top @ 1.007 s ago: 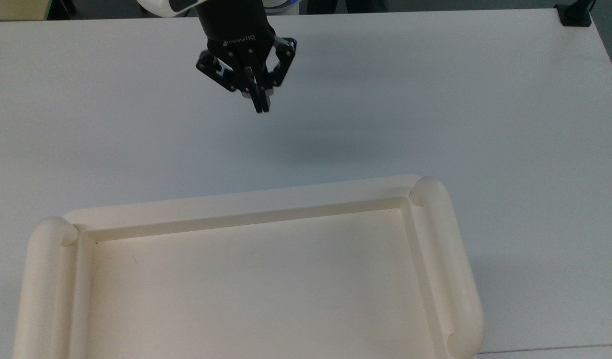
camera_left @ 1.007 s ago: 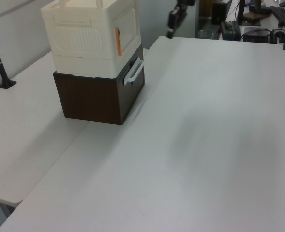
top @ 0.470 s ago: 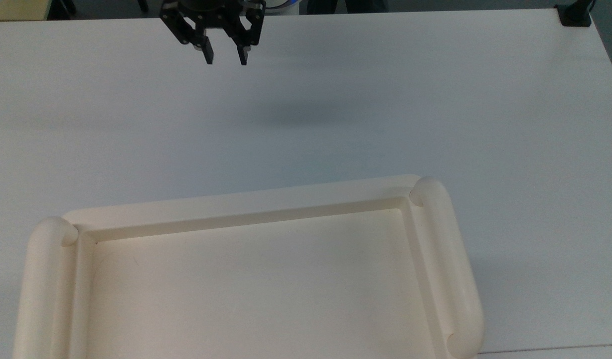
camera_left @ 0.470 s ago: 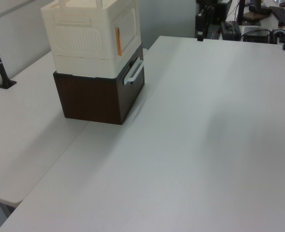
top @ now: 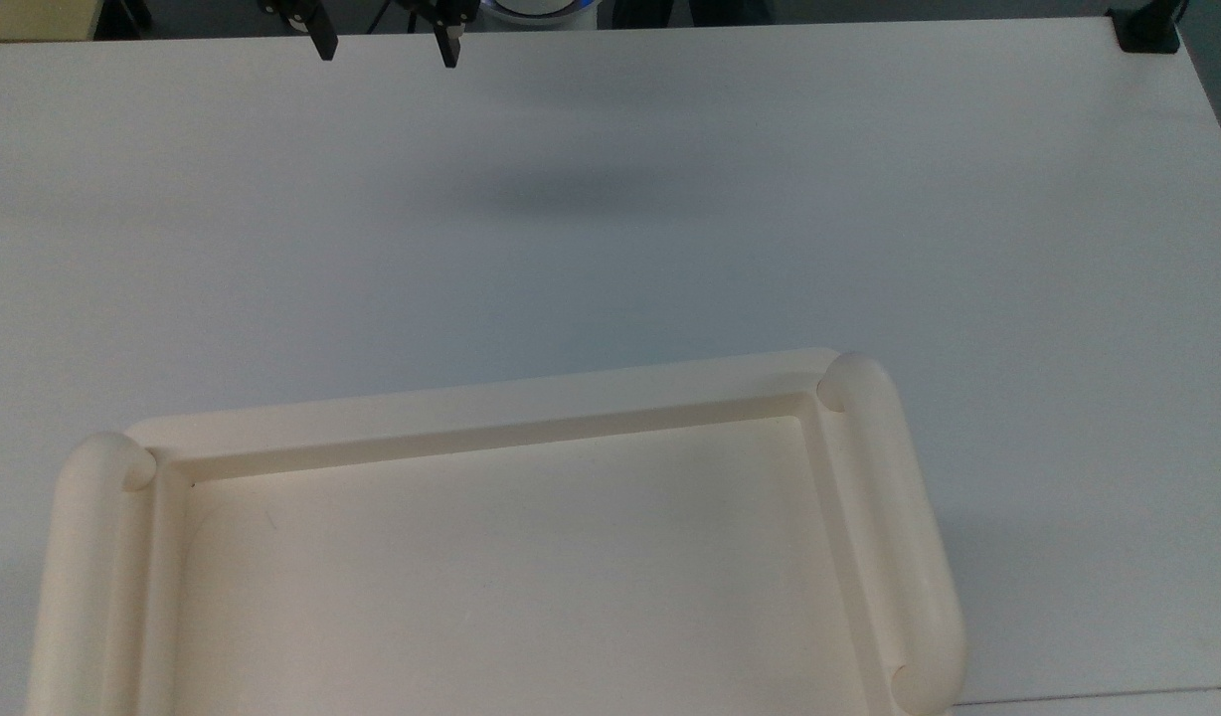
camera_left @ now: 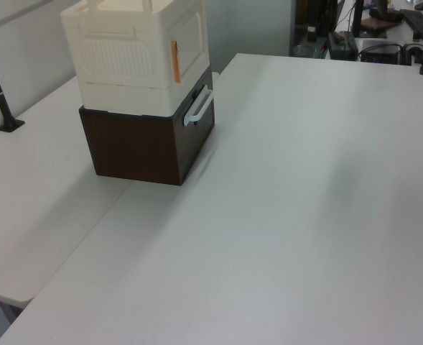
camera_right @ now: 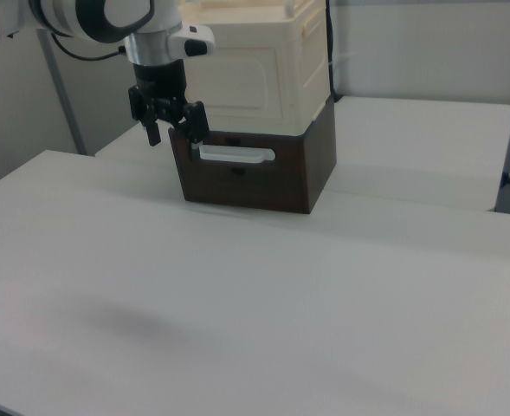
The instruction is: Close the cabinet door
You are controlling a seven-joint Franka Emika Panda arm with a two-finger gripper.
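White table [camera_left: 304,201] bare; cabinet [camera_left: 143,86] at edge; claw [camera_right: 173,134] spread, empty.

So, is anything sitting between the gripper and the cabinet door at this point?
Nothing visible does. The open gripper hangs over bare table, apart from the cabinet door, which looks flush with the cabinet front.

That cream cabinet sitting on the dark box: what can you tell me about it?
The cream cabinet looks like moulded plastic. It stands upright on a dark brown wooden-looking drawer box with a white handle. Its cabinet door lies flush, apparently closed, with an orange-copper fitting at its edge. One side has a ribbed panel. Its top is a recessed tray with rounded rails. Nothing else touches it.
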